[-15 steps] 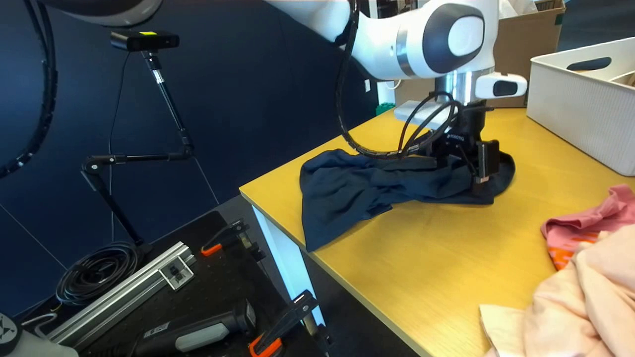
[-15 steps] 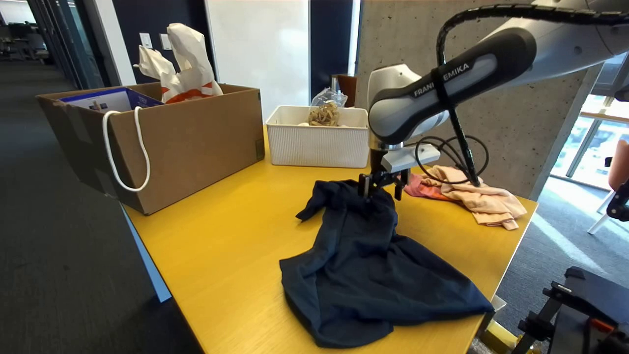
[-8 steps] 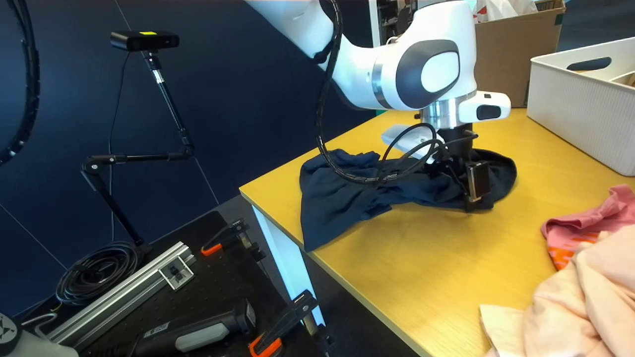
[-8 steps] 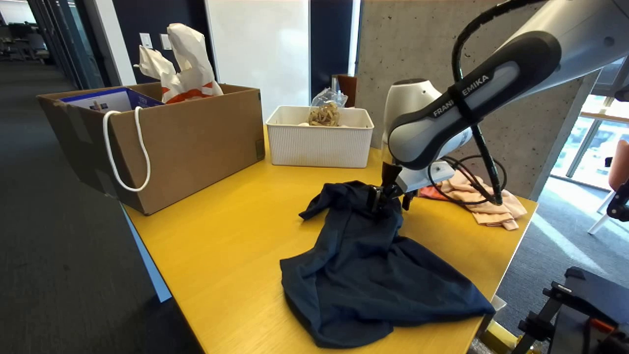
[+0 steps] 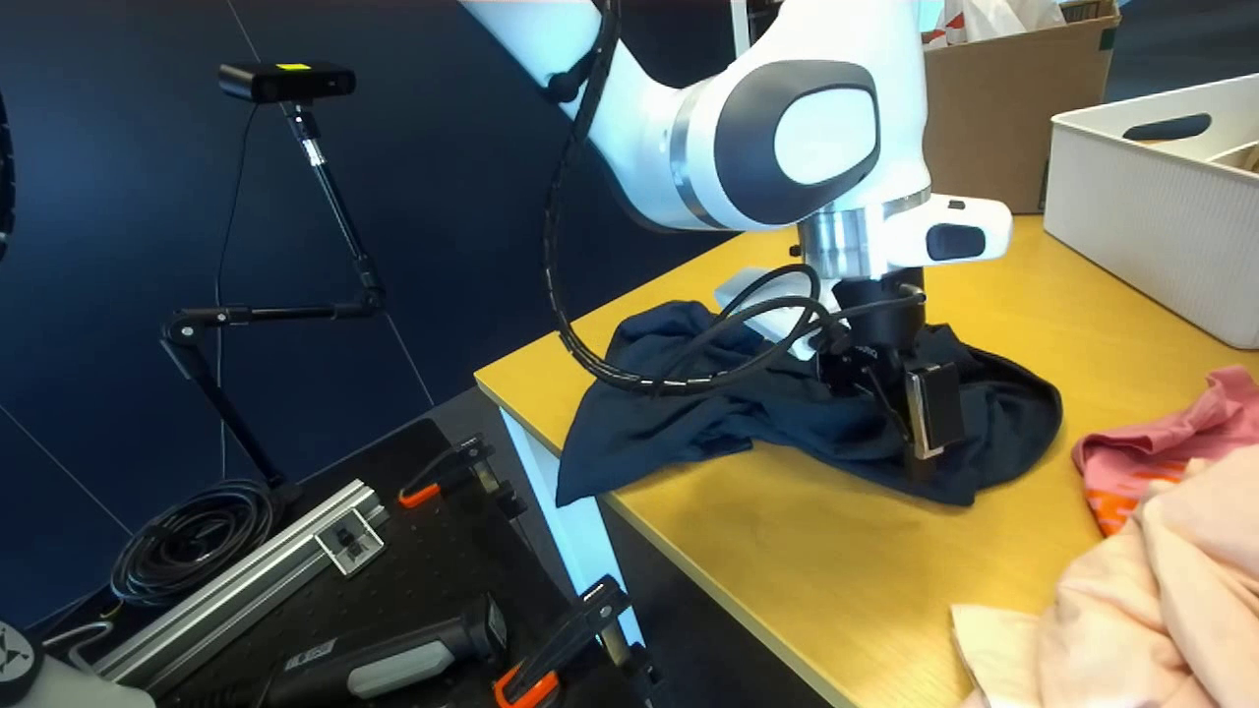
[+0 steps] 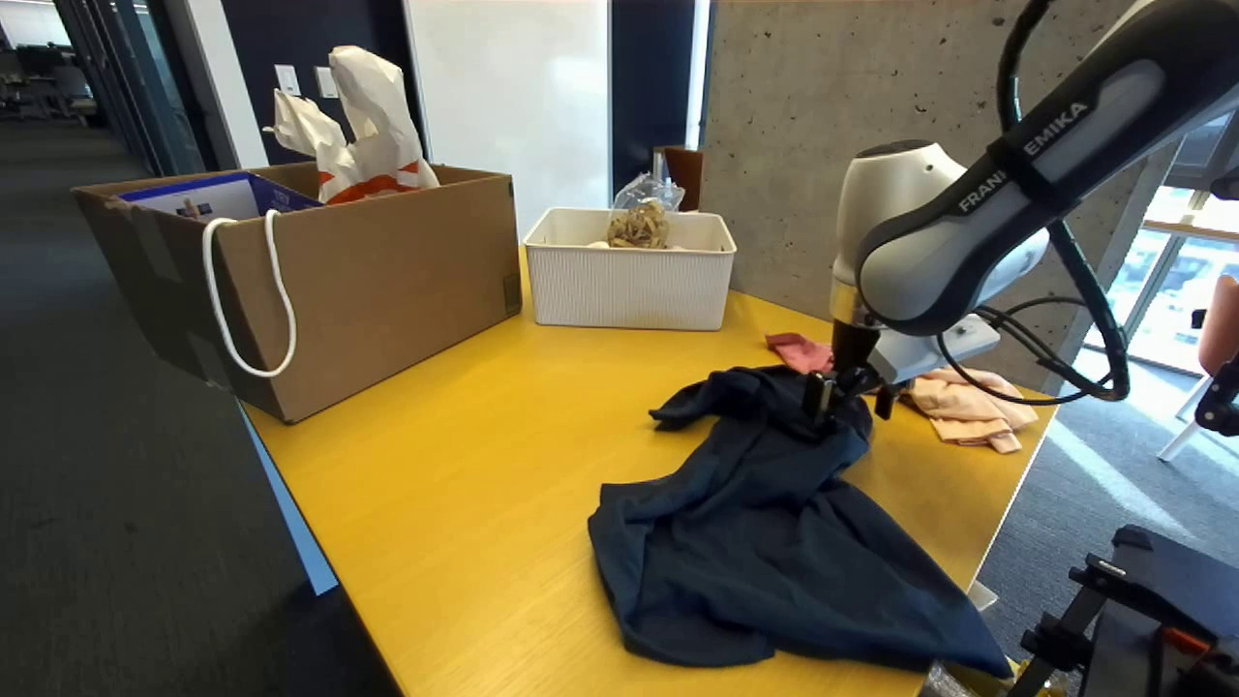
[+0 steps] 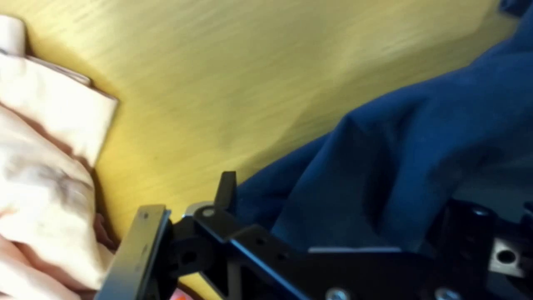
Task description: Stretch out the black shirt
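A: In an exterior view, what's left of the gripper?
B: White bin, well apart, behind. Then the black shirt: loose flap just left of the gripper, wide body front-left, bunched end beneath it.
A: Gripper itself?
B: Fingers spread wide, no fold visibly pinched. Tips are lost in dark cloth, so can't swear they're pressing on it.
A: Right side?
B: Peach cloth, near, just beyond. Not ours. Front-right, one shirt corner juts past the table edge.
A: Step?
B: Spreading, I'd say, at the crumpled end. Body's partly flat, rest isn't, so maybe halfway.
A: Next?
B: Judging from this: press down or pinch a fold, then draw that end outward from the body. Should open the folds and might pull the corner back on.
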Controlling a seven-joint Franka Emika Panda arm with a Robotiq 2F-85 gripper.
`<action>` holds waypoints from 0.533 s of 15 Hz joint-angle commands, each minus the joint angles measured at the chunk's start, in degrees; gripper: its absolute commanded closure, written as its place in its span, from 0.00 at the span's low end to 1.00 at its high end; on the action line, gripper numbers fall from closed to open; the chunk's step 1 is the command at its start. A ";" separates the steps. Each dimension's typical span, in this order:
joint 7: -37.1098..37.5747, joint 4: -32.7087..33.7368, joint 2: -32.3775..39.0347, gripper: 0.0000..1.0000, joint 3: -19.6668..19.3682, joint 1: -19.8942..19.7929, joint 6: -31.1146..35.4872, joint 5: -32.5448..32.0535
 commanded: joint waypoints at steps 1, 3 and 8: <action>0.92 -9.11 -5.84 0.00 -2.49 1.27 2.04 0.58; 0.90 -10.50 -6.48 0.00 -2.94 1.19 2.75 0.54; -0.35 -8.51 -8.45 0.00 -1.75 0.78 5.46 1.72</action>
